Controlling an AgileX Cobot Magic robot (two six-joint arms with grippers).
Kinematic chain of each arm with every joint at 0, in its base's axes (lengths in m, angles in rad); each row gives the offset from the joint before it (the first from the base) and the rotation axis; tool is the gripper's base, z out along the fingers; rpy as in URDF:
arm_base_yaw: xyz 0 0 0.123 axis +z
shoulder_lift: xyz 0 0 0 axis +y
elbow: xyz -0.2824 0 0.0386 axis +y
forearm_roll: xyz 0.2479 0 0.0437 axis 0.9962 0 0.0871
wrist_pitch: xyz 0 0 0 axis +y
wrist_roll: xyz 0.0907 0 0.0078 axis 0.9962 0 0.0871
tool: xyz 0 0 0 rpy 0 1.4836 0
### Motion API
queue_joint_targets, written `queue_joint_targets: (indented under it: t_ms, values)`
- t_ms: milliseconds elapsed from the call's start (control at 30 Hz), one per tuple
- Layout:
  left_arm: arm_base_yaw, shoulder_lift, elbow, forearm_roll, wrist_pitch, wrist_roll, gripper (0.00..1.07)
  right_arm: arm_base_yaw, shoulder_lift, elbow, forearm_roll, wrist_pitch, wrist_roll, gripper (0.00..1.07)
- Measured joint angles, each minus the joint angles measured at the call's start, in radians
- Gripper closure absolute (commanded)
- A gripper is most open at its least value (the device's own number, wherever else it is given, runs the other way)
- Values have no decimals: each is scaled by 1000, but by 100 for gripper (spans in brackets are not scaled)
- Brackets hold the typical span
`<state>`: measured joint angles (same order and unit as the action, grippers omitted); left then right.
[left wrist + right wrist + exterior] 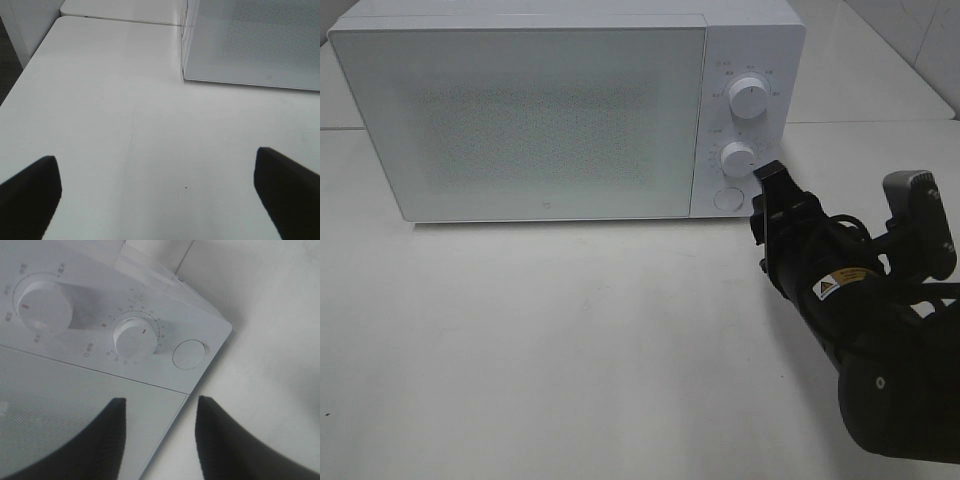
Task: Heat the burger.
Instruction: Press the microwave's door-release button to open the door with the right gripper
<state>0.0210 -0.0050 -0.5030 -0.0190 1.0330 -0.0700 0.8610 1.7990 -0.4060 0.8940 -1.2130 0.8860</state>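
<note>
From here the right arm (880,400) is matte black all over, a thick rounded casing with a small round recess in its side. A warning sticker (840,284), white with a yellow triangle, sits on the narrower housing nearer the tip. Beside that rides a grey boxy camera (920,215) with a dark face, and black cables (868,232) loop between them. The right gripper (769,175) is flat and black, tapering towards its end. Of the left gripper (156,155) only two plain black wedge-shaped fingers (30,190) show.
</note>
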Motion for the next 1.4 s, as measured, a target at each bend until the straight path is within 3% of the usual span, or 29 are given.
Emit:
queue_joint_targets:
  t_ms: [300, 400, 567, 967, 1400]
  values:
    - [0, 0, 0, 0, 0, 0, 7, 0, 0, 0, 1, 12, 389, 93]
    - [0, 0, 0, 0, 0, 0, 7, 0, 0, 0, 2, 24, 412, 95]
    - [0, 0, 0, 0, 0, 0, 7, 0, 0, 0, 4, 61, 493, 107]
    - [0, 0, 0, 0, 0, 0, 7, -15, 0, -6, 0, 146, 482, 107]
    - [0, 0, 0, 0, 0, 0, 7, -134, 49, -125, -163, 243, 441, 107]
